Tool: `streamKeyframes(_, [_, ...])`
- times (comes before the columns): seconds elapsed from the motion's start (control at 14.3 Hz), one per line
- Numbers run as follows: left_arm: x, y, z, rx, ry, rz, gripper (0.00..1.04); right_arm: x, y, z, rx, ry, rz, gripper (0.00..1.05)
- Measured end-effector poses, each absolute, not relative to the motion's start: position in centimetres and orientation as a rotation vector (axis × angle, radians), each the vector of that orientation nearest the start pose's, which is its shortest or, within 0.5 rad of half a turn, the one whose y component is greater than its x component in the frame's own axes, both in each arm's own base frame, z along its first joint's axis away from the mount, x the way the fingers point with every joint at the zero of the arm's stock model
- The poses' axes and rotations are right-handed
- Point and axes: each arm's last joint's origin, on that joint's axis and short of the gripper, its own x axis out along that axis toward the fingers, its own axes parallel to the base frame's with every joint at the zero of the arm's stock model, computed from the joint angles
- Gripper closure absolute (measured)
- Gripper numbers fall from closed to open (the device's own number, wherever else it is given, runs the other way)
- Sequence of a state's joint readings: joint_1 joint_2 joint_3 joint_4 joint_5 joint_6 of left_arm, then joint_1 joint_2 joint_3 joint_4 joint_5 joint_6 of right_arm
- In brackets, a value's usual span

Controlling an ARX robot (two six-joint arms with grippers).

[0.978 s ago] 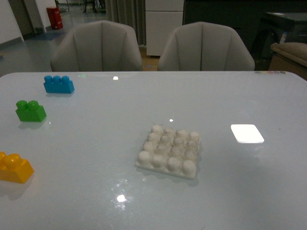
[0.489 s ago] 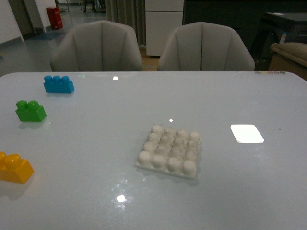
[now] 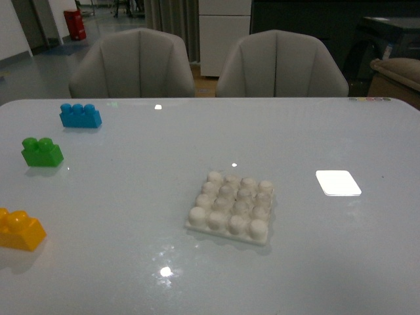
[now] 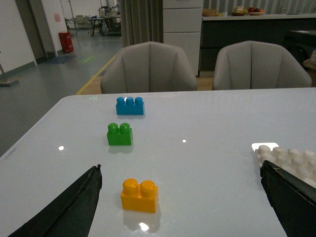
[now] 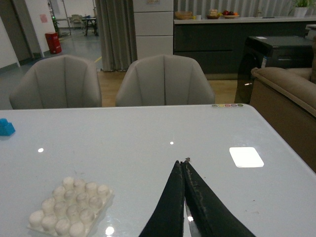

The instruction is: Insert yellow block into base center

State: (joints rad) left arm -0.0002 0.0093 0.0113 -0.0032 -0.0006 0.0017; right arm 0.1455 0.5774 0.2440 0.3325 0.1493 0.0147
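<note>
Left end effector spread wide, empty; yellow block on counter just ahead of its fingers, untouched. Right end effector pinched closed, holds nothing. You see no change over last second: block and base stay put, well apart. Base centre studs bare; grasp likely your next step

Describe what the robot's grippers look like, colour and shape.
The left gripper has two matte black fingers, long wedges tapering to blunt tips, with a rough grainy surface. The right gripper has the same black tapered fingers, lightly speckled near the points. No cables, markings or arm links show.
</note>
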Motion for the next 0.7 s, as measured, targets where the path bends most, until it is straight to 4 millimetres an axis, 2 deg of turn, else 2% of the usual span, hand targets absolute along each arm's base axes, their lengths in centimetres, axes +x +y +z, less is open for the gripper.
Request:
streamKeyframes(0.07, [9.8,0.0,16.6,0.002,0.001,0.000,0.07,14.1,1.4,21.7,0.008,-0.001,-0.003,1.02])
streamKeyframes(0.35, [9.8,0.0,16.6,0.002,0.002,0.000,0.07,12.8,-0.1,19.6,0.004,-0.001,-0.021,1.03])
streamKeyframes(0.7, [9.8,0.0,16.6,0.002,0.001,0.000,0.07,11.9,0.0,18.2,0.004,0.002,0.000,1.03])
